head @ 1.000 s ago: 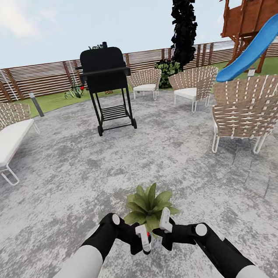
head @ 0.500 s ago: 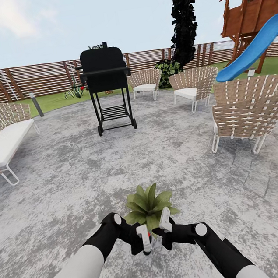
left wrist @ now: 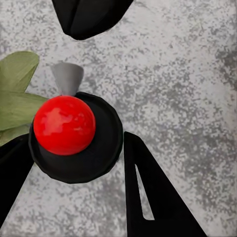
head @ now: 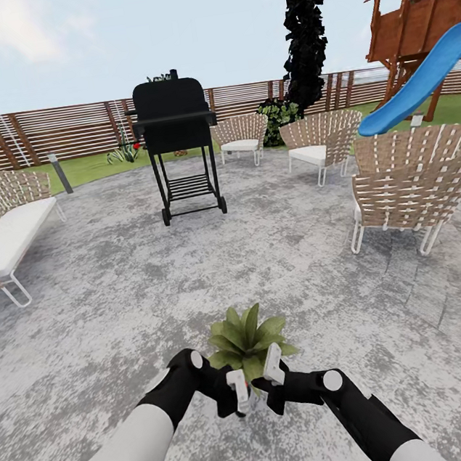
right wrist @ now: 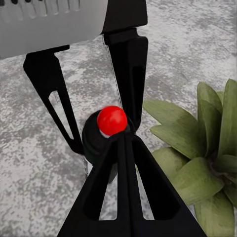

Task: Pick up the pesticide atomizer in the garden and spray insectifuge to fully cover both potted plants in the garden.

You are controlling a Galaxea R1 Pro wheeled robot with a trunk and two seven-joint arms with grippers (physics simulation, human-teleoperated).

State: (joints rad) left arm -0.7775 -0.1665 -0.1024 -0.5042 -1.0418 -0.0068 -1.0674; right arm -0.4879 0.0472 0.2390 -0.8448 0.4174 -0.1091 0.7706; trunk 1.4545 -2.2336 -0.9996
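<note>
One potted plant point(head: 247, 337), a rosette of broad green leaves, stands on the stone patio just beyond both hands; its leaves show again in the wrist views point(left wrist: 17, 98) point(right wrist: 200, 148). The pesticide atomizer point(left wrist: 74, 136) has a dark round body, a red knob on top and a small grey nozzle. My left gripper point(head: 241, 399) is shut on its body point(right wrist: 101, 138), one finger on each side. My right gripper point(head: 270, 376) is shut, its joined fingertips point(right wrist: 123, 140) right against the atomizer below the red knob. No insectifuge specks can be made out.
On the grey patio point(head: 121, 290) a black grill point(head: 177, 146) stands ahead, a woven bench point(head: 7, 232) at left and woven chairs point(head: 411, 183) at right. Behind are the slatted fence point(head: 62, 129), a small plant on the lawn point(head: 123, 154), a grey bollard point(head: 60, 174) and a playhouse slide point(head: 415, 83).
My left gripper with the atomizer has shifted slightly toward the right gripper and the plant; only a sliver of the red knob still shows in the head view. The camera has not moved.
</note>
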